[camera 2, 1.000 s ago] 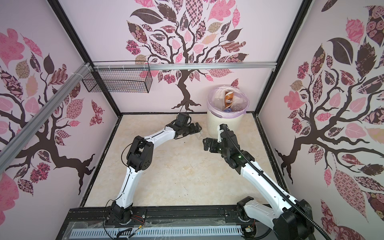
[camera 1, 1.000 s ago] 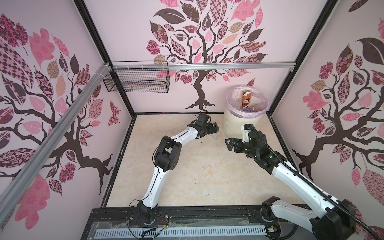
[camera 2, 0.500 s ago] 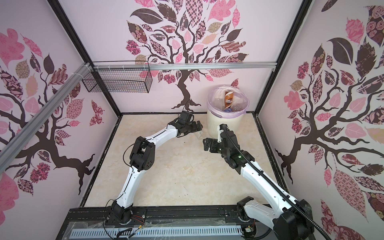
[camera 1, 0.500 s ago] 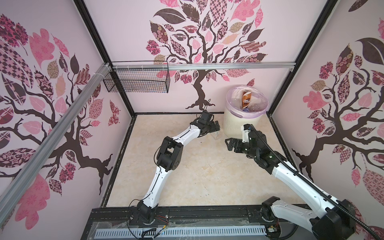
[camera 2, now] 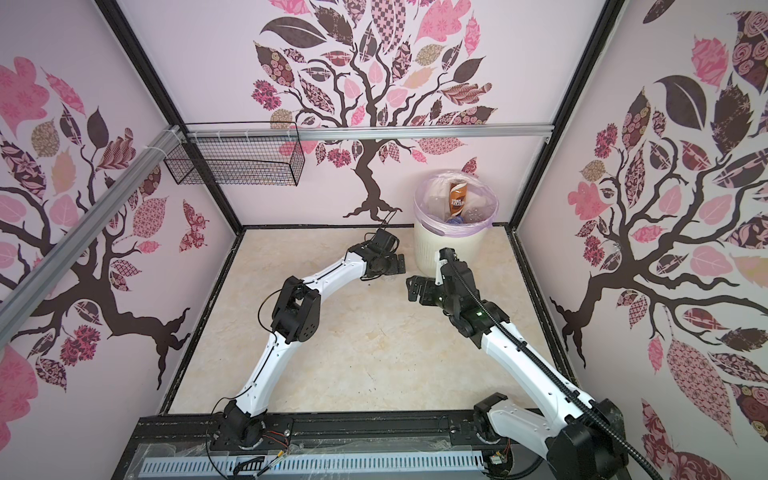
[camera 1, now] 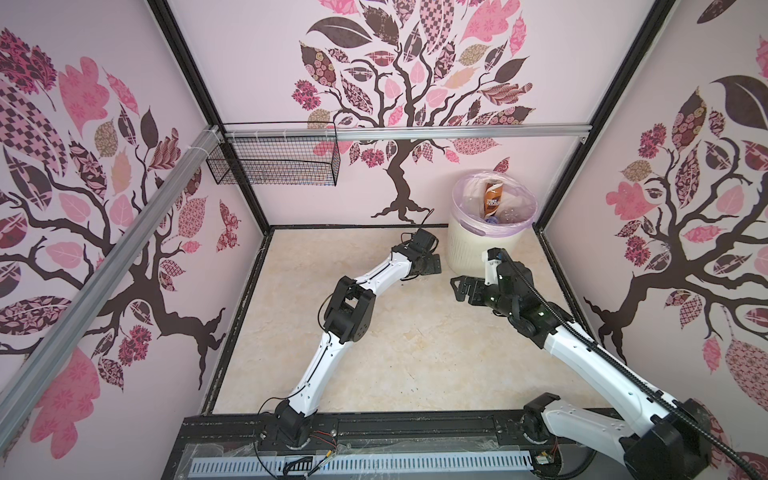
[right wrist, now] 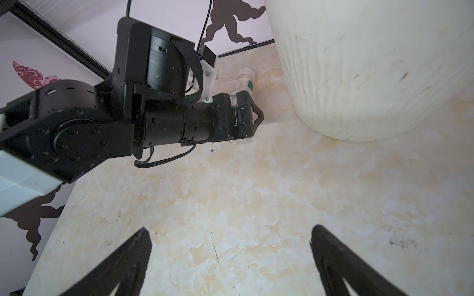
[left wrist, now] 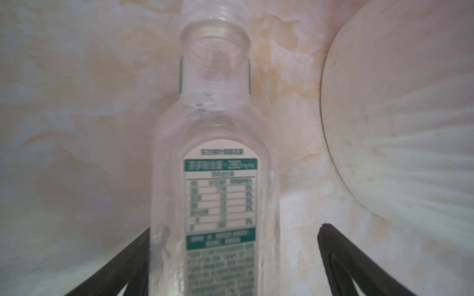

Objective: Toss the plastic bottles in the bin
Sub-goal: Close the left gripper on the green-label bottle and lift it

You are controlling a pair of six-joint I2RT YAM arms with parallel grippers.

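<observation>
The left gripper [left wrist: 234, 228] stands spread wide, straddling a clear bottle [left wrist: 215, 143] that lies on the marbled floor [left wrist: 77, 128], just beside the cream bin [left wrist: 397, 128]. The right gripper [right wrist: 230, 229] hovers nearby, also wide and empty. A brown-labelled bottle [camera 1: 493, 198] stands inside the bin.

1. This is a robot test cell in a lab: a small booth boxed in by black metal frame posts [camera 1: 254, 203].
2. Its pale pink wall panels [camera 1: 257, 62] carry printed pink and brown tree decals [camera 1: 401, 183], like a staged backdrop.
3. Two white-and-black robot arms [camera 1: 316, 365] [camera 1: 590, 361] stand on a black base rail [camera 1: 415, 428] at the front edge of a beige marble-patterned table [camera 1: 415, 353].
4. A silver aluminium rail [camera 1: 457, 132] crosses the back wall, with a black wire mesh basket [camera 1: 274, 166] hung from it.
5. A grey slotted cable duct [camera 1: 374, 462] and loose wires run below the base.
</observation>
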